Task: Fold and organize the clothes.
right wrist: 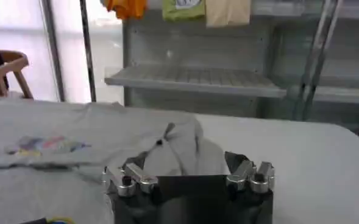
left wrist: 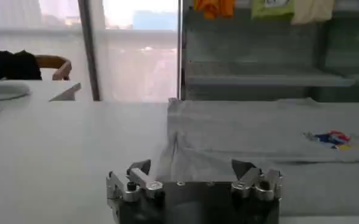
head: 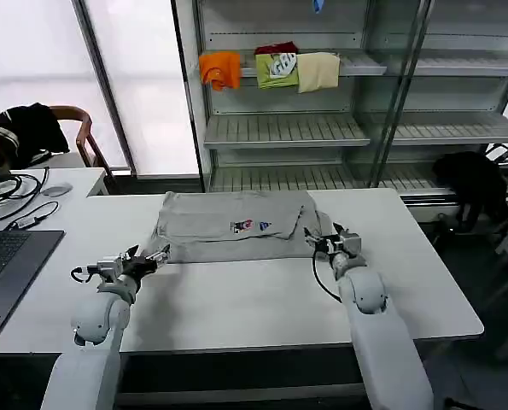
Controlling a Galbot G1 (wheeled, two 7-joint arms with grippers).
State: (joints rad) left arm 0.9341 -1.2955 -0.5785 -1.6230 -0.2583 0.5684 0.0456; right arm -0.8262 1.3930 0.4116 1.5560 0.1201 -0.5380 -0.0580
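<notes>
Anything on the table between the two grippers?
Just the T-shirt's near hem and bare table, between left gripper and right gripper, in the head view.

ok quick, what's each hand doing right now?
Left hand: open, at the T-shirt's near left corner, gripping nothing.
Right hand: open, at its bunched right sleeve.

laptop (head: 10, 265), cables (head: 14, 190), shelved folded garments (head: 271, 70)
</notes>
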